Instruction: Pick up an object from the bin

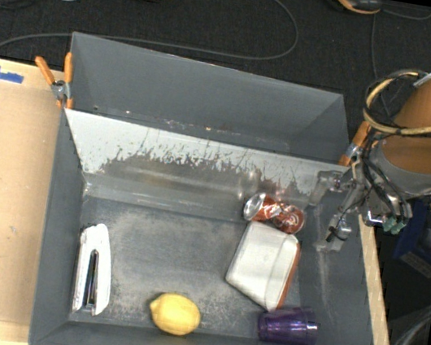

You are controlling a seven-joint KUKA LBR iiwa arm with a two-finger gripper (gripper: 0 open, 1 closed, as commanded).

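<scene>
The gripper [339,222] hangs just right of the squashed red can [275,214], near the bin's [211,101] right wall. I cannot tell if it is open or closed. A white box [261,265] lies right next to the can.

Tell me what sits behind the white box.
A crushed red can lies on its side just behind the white box, at its far edge. Whether they touch cannot be told: the box's edge covers that.

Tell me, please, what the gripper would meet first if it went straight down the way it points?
Probably the bare floor of the grey metal bin by its right wall; the gripper hangs just right of the crushed red drink can, seemingly clear of it, though depth is unclear.
</scene>
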